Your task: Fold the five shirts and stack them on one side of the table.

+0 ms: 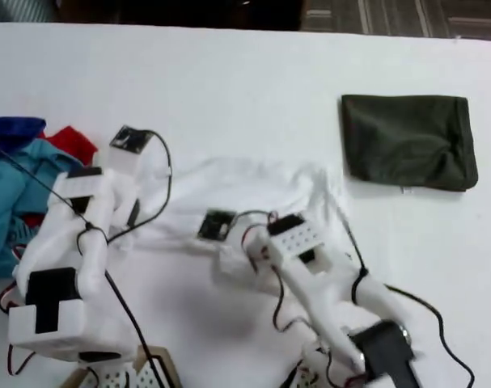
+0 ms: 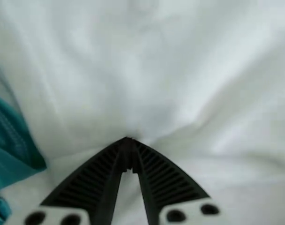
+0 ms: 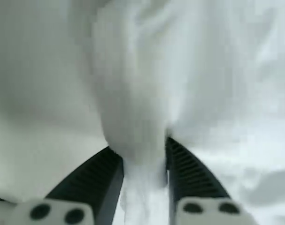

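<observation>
Cloth is what both arms have hold of. A crumpled white cloth shirt (image 1: pixel 245 182) lies spread in the middle of the flat white table (image 1: pixel 229 65), between the two arms. The left gripper (image 2: pixel 128 143) has its black jaws pressed tight together at the tips. The white cloth puckers there, so it looks like it pinches a thin bit of the shirt. The right gripper (image 3: pixel 142 157) has its jaws a little apart, with a thick bunch of the same shirt squeezed between them.

A neatly folded dark green cloth shirt (image 1: pixel 407 141) sits on the far right side of the table, well apart from the white one. A messy pile of teal, blue and red cloth shirts (image 1: pixel 14 190) lies at the left edge, just beside the left arm.

The white shirt should be light and floppy. It will not keep its shape, and it may slip out if only a tiny bit is held. I think it is best to hold it at an edge or corner, one on each side, so it lifts flat and folds evenly.
</observation>
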